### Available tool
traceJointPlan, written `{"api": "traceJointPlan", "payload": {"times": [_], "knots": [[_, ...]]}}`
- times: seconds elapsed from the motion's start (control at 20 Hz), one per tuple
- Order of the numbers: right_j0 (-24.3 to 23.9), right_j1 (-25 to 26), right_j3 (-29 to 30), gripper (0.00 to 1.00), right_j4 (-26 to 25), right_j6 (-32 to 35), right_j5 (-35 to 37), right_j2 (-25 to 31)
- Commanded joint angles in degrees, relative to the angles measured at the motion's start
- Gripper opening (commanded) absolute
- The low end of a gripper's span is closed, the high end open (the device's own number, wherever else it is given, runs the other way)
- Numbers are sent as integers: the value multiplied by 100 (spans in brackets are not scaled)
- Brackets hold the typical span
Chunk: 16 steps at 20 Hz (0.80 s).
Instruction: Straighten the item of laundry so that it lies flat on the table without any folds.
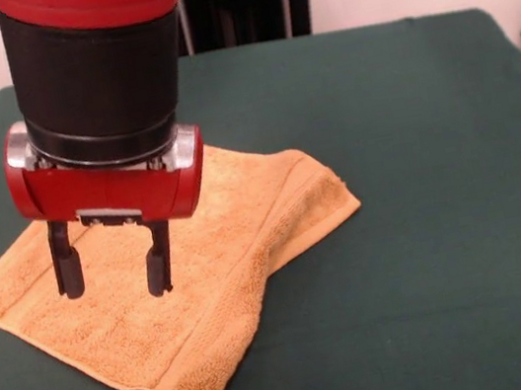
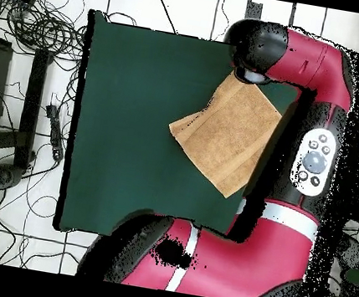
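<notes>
Above the towel (image 1: 186,287), which lies partly folded on the bench (image 1: 410,130), the end effector (image 1: 114,275) hangs with fingers apart, empty; soft, light terry cloth is probably best pinched at the doubled edge.

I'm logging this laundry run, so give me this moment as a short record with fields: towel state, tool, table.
towel: golden-orange, spread on the table, one side folded over onto itself, so not yet flat
fold: along the edge at picture right in the front view
tool: open, fingers pointing down over the towel's unfolded part; not touching it
table: dark green cloth, much larger than the towel
</notes>
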Motion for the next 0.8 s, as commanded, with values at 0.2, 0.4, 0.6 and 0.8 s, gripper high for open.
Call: {"api": "traceJointPlan", "payload": {"times": [0.2,0.4,0.6,0.8], "knots": [[112,219,253,100,64,422,461,319],[27,433,628,100,-14,-10,205,445],[-4,743,717,100,-54,-61,-134,537],[-3,1041,567,100,-142,-29,-282,513]]}}
